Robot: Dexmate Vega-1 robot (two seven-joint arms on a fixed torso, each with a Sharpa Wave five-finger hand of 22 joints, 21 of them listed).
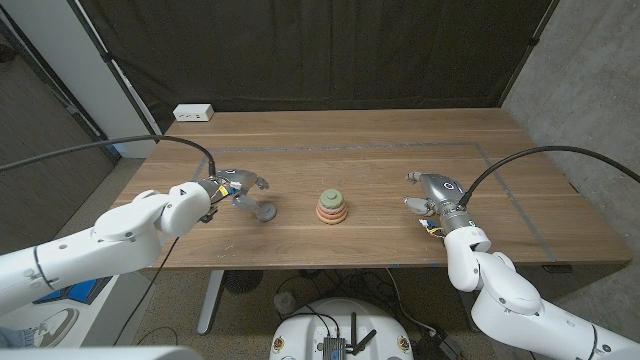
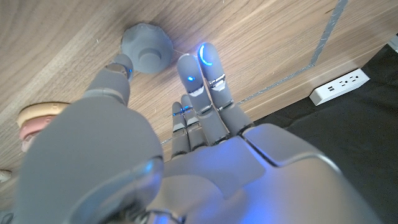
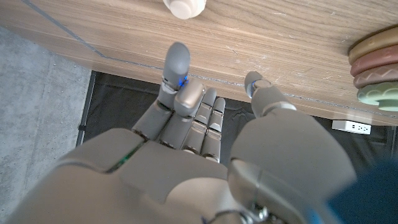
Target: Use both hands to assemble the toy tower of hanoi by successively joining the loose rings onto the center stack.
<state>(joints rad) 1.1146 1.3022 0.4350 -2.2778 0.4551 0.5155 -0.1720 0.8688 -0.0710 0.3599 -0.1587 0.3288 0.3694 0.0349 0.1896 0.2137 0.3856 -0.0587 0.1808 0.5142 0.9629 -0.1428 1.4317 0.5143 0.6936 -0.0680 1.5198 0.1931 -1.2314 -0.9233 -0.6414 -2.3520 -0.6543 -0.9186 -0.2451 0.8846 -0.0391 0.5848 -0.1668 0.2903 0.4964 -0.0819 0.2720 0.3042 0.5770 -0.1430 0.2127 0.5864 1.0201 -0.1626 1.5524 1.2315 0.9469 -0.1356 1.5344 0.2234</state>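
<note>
Three rings already sit stacked at the middle of the table (image 1: 380, 140) in the head view: the center stack (image 1: 333, 206) shows a tan ring at the bottom, a pinkish one over it and a green one on top. To its left side, close by, lies the grey ring (image 1: 266, 212), and the left robot hand (image 1: 232, 187) hangs just over it with its fingers spread, gripping nothing that I can make out. Toward the right edge, the right robot hand (image 1: 432, 192) hovers well apart from the stack, fingers loose and empty.

From the left wrist view, the grey ring (image 2: 147, 48) turns out to be a domed piece with a raised hub, lying on the wood; the left robot hand (image 2: 186, 124) reaches toward it with straight fingers beside it and the thumb near its rim, not closed on it. An edge of the center stack (image 2: 34, 121) peeks in nearby.

From the right wrist view, the right robot hand (image 3: 199, 112) is released, fingers stretched toward a small white piece (image 3: 185, 7) that rests on the table beyond them. The center stack (image 3: 376, 68) shows at the side.

I'd judge the job about half done: the grey and the white piece remain to be joined.
</note>
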